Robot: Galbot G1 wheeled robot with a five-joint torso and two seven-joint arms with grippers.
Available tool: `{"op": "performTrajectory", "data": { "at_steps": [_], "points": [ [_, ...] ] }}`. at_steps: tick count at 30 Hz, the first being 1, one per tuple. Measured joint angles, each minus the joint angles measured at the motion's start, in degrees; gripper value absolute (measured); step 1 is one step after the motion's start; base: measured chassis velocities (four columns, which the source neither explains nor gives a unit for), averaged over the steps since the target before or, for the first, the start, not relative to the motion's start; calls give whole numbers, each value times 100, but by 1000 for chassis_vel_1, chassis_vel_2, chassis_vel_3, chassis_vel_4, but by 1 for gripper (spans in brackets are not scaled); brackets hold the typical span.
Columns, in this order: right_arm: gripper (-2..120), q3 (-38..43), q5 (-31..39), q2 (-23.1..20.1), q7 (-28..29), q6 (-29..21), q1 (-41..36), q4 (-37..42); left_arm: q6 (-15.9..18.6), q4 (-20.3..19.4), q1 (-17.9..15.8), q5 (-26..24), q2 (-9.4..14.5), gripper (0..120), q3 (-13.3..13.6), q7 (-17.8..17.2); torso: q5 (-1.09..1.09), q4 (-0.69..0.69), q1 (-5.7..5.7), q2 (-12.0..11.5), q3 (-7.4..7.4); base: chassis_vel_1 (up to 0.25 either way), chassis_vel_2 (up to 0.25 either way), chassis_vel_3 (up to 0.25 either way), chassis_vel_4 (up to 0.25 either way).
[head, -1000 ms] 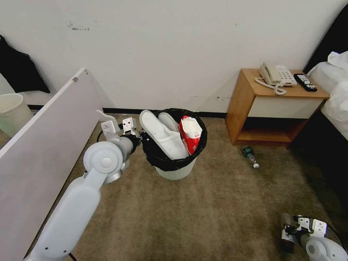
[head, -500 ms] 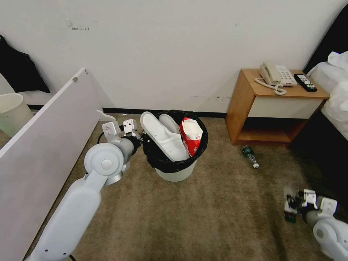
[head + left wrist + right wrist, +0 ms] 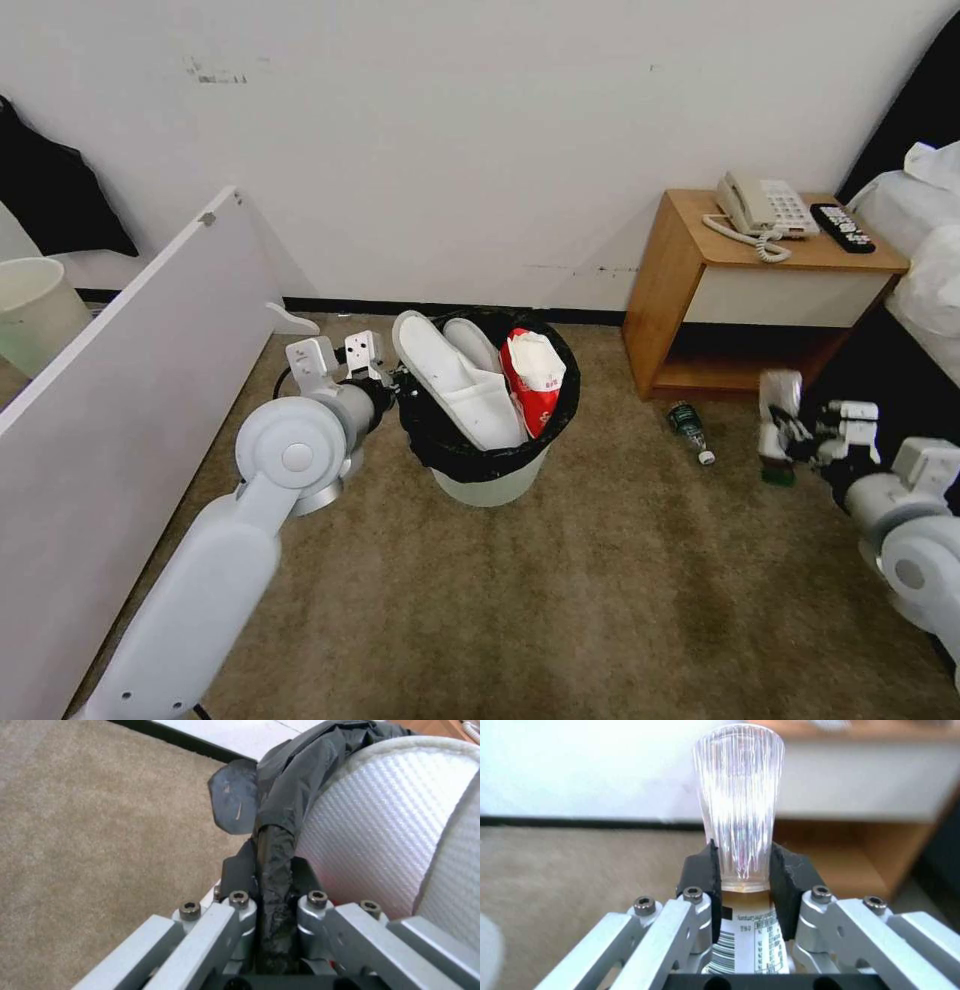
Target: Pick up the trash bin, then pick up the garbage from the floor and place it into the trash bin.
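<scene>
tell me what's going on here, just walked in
The robot is tidying litter off a carpeted floor. Its left gripper is clamped on the black-bagged rim of the trash bin, which already holds two white slippers and a red-white wrapper. Its right gripper holds a clear bottle in the air near the wooden nightstand. Another green-labelled bottle lies on the carpet in front of the nightstand.

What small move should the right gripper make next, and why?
Probably carry the clear plastic bottle, on which the right gripper is shut, leftward over the black-lined white trash bin. The left gripper holds its rim, and the bottle is well to its right.
</scene>
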Motion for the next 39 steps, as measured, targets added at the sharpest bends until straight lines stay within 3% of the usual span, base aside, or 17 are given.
{"op": "performTrajectory", "data": {
  "at_steps": [5,7,10,17,28,39],
  "points": [
    [20,75,-183,-203,-639,530,22,253,8,-24,-3,-44,16,4,37,-22,2,-1,0,0,0,0,0,0,0],
    [20,64,-253,-386,-1290,1085,118,282,21,-27,-29,-58,17,4,108,-27,0,0,0,0,0,0,0,0,0],
    [20,-15,-251,-534,-1782,1473,226,226,28,-27,-49,-57,-2,4,175,-28,0,0,0,0,0,0,0,0,0],
    [20,-398,-113,-748,-2454,2200,568,156,49,54,-119,-38,-52,4,371,-11,1,0,0,0,0,0,0,0,0],
    [20,-738,158,-917,-2798,2406,971,338,58,218,-278,-16,-128,4,622,46,1,0,0,0,0,0,0,0,0],
    [20,-919,511,-1431,-3090,2437,1235,492,60,368,-431,69,-277,4,951,86,1,-1,0,0,0,0,0,0,0]
  ]
}}
